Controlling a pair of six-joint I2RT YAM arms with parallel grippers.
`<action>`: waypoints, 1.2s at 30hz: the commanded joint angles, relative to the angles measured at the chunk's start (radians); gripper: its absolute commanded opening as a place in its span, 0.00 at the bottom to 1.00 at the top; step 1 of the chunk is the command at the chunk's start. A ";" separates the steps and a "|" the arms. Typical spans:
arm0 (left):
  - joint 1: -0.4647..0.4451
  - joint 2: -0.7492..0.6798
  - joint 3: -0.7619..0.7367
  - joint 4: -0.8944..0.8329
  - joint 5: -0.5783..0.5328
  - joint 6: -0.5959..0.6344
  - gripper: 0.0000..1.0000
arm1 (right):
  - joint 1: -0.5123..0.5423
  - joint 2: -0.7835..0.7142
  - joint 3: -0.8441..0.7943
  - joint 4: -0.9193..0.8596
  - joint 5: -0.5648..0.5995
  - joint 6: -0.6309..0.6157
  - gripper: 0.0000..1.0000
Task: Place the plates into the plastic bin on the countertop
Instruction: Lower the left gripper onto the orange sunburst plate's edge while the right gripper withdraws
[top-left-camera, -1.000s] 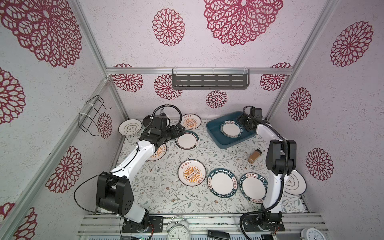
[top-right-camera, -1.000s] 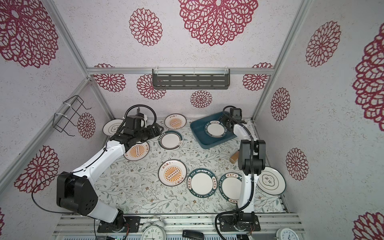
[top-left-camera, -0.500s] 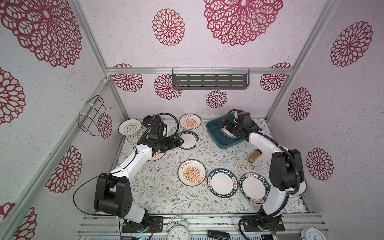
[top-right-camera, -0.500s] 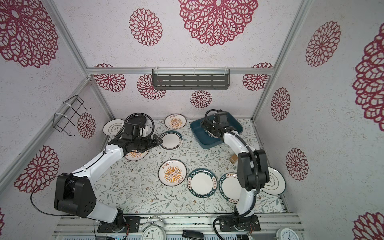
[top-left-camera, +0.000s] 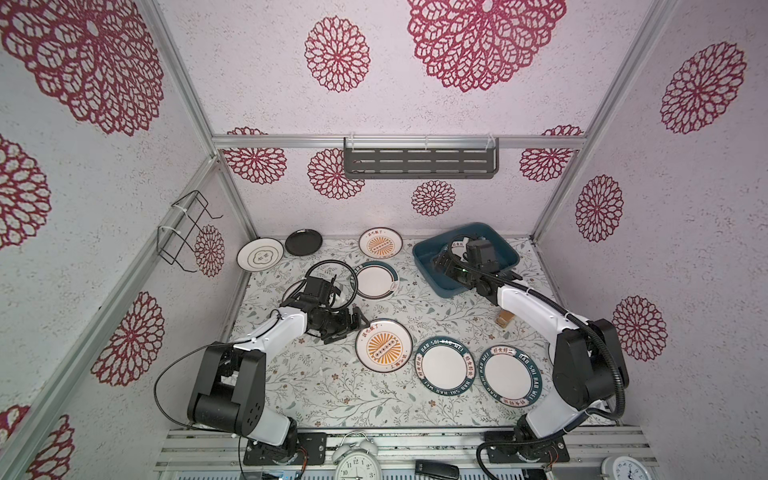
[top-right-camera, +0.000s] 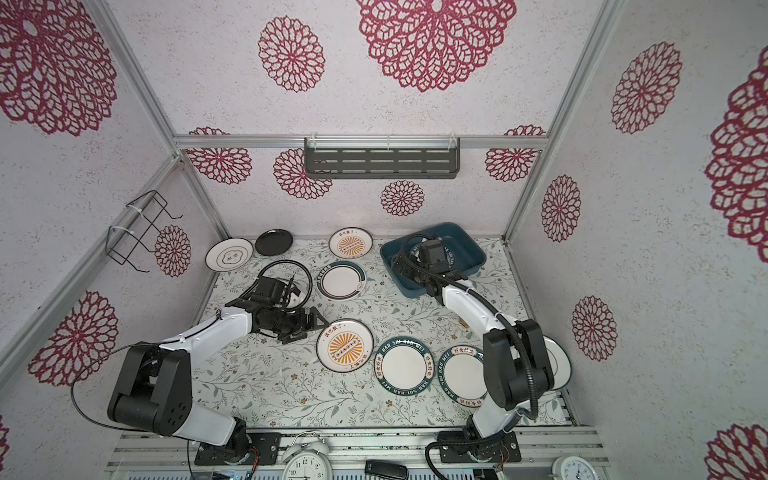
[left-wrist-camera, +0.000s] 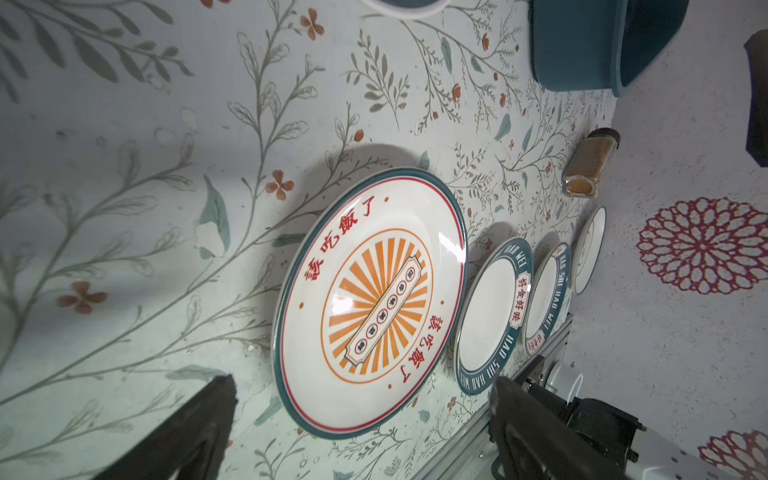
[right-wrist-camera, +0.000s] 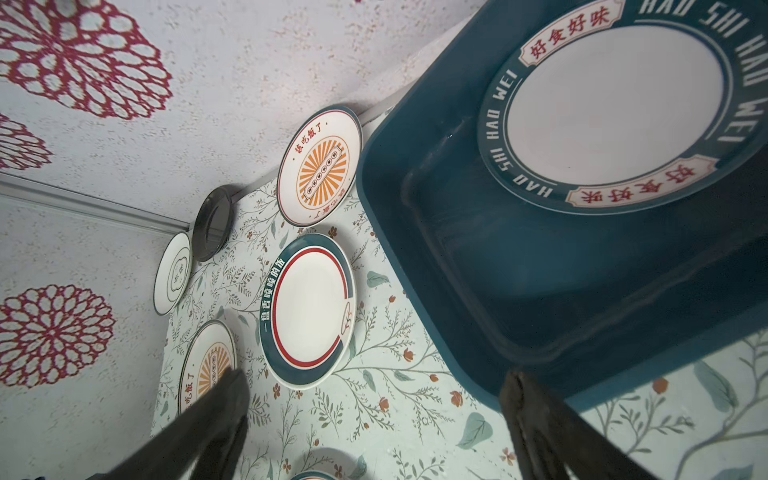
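Observation:
The teal plastic bin (top-left-camera: 505, 245) stands at the back right of the countertop (top-left-camera: 332, 386) and holds one teal-lettered plate (right-wrist-camera: 615, 112). My right gripper (top-left-camera: 441, 266) hangs open and empty at the bin's near-left corner (right-wrist-camera: 376, 380). My left gripper (top-left-camera: 349, 330) is open and low, just left of a sunburst plate (top-left-camera: 384, 351), whose rim lies between its fingers without touching them (left-wrist-camera: 363, 386). Two teal-lettered plates (top-left-camera: 444, 368) (top-left-camera: 511, 376) lie beside that one. Further back lie a teal-rimmed plate (top-left-camera: 376, 280), another sunburst plate (top-left-camera: 380, 242), a black plate (top-left-camera: 303, 242) and a cloud plate (top-left-camera: 260, 254).
A brown spice jar (top-left-camera: 505, 322) lies on its side near the right arm. A third sunburst plate (right-wrist-camera: 208, 365) is partly hidden under the left arm. Alarm clocks (top-left-camera: 357, 461) stand at the front rail. A grey shelf (top-left-camera: 419, 160) and a wire rack (top-left-camera: 187, 232) hang on the walls.
My right gripper has opened wider and crossed the bin from its far-right side to its near-left corner. My left gripper has swung from the back plates forward to the front sunburst plate.

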 joint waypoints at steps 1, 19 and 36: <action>0.009 0.034 -0.029 0.047 0.068 0.038 0.94 | 0.009 -0.070 -0.007 0.012 0.061 0.024 0.99; 0.020 0.202 -0.083 0.241 0.087 -0.046 0.65 | 0.011 -0.140 -0.021 -0.040 0.153 0.012 0.99; 0.035 0.261 -0.061 0.267 0.075 -0.078 0.08 | -0.024 -0.154 -0.013 -0.051 0.106 0.000 0.99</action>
